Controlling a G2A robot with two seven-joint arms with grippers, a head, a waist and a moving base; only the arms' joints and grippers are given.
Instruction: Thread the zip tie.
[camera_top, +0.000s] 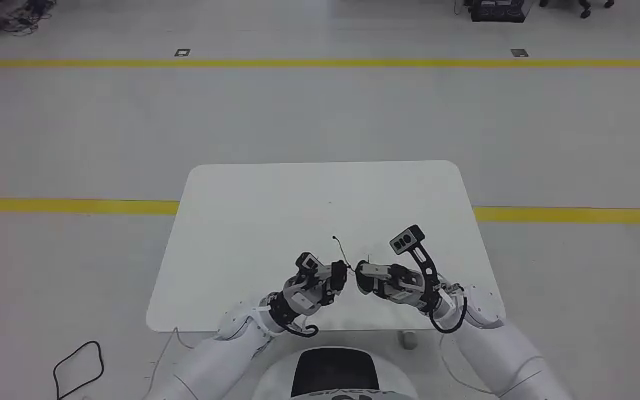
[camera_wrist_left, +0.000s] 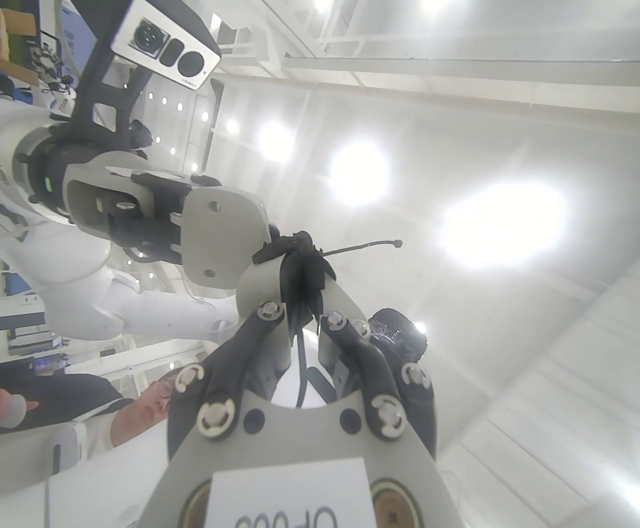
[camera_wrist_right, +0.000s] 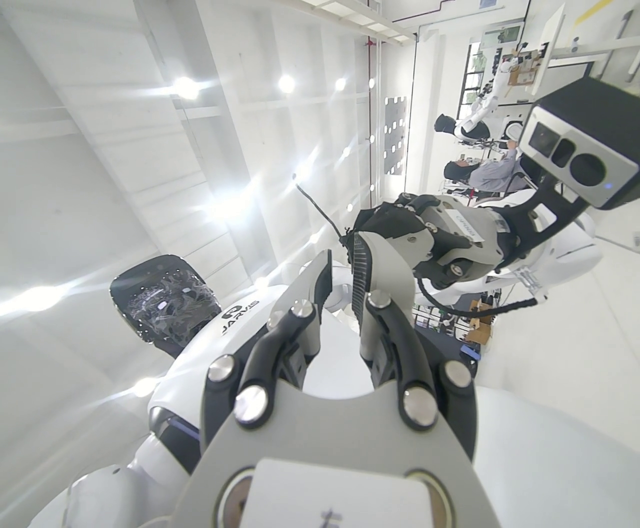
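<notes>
From above, the two arms meet over the near edge of the white surface (camera_top: 300, 200), the left pincer (camera_top: 340, 277) and right pincer (camera_top: 362, 272) tip to tip, and the zip tie (camera_top: 336, 245) rises from between them as a thin dark line. In the left wrist view, the left pincer (camera_wrist_left: 302, 295) is pressed together on the zip tie (camera_wrist_left: 360, 247): one end with a small knob sticks out free, and a dark strand, probably the rest of the tie, curves back between the fingers. The right pincer sits just beside that grip. In the right wrist view, the right pincer (camera_wrist_right: 342, 260) is spread by a narrow gap, apparently with nothing in it, though the tips are hard to read there. The zip tie looks very light, thin and springy, with a smooth skin that could slip or twist. It is best pinched close to the free end so the tip does not wander, and lightly enough not to kink it.
</notes>
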